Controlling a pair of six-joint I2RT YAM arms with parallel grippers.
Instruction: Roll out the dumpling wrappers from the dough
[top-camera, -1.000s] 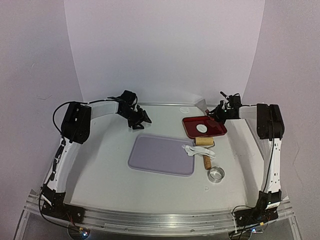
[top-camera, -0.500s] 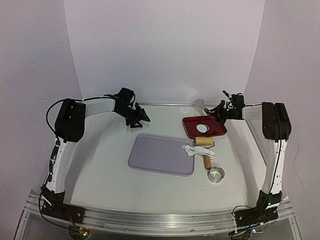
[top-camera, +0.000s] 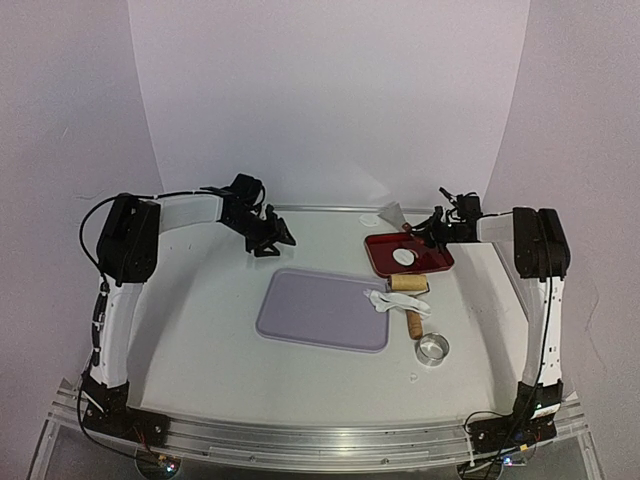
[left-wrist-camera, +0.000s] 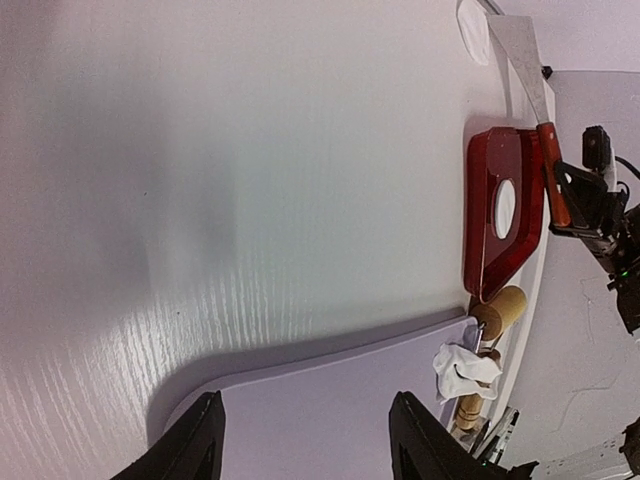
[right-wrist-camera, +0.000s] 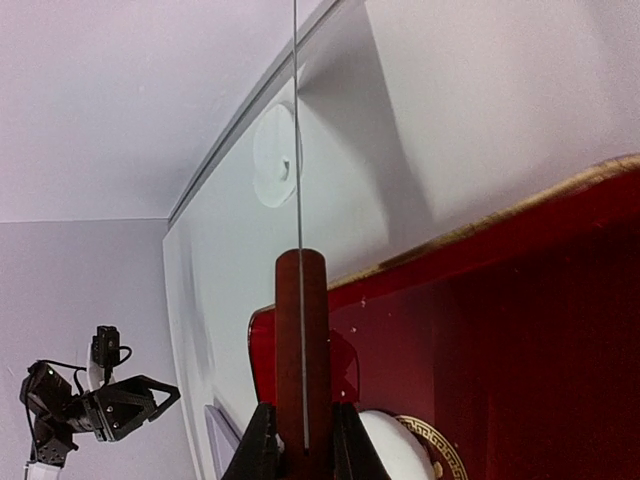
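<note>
Lavender in colour, a rectangular mat is seen from above at the middle of the white table. At its right edge a ragged white dough scrap is draped against a wooden roller, and a metal ring cutter is set nearer the arm bases. Beyond the roller a red tray is placed, with one round dumpling wrapper lying flat in it. The left gripper is held above the table beyond the mat's far left corner, its jaws parted and nothing between them. The right gripper is held over the tray's far edge, clamped on the reddish handle of a scraper, whose metal blade is pointed towards the back wall.

From the left wrist, the two black fingers are seen spread apart over the mat's edge, with only air between them. The tray, its wrapper, the roller and the dough scrap are visible beyond. A second wrapper is seen on the bare table beside the scraper's blade.

From the right wrist, the scraper's handle is shown pinched between both fingers, the blade seen edge-on as a thin line. The tray's wrapper is partly hidden below the handle; the second wrapper lies past the tray.
</note>
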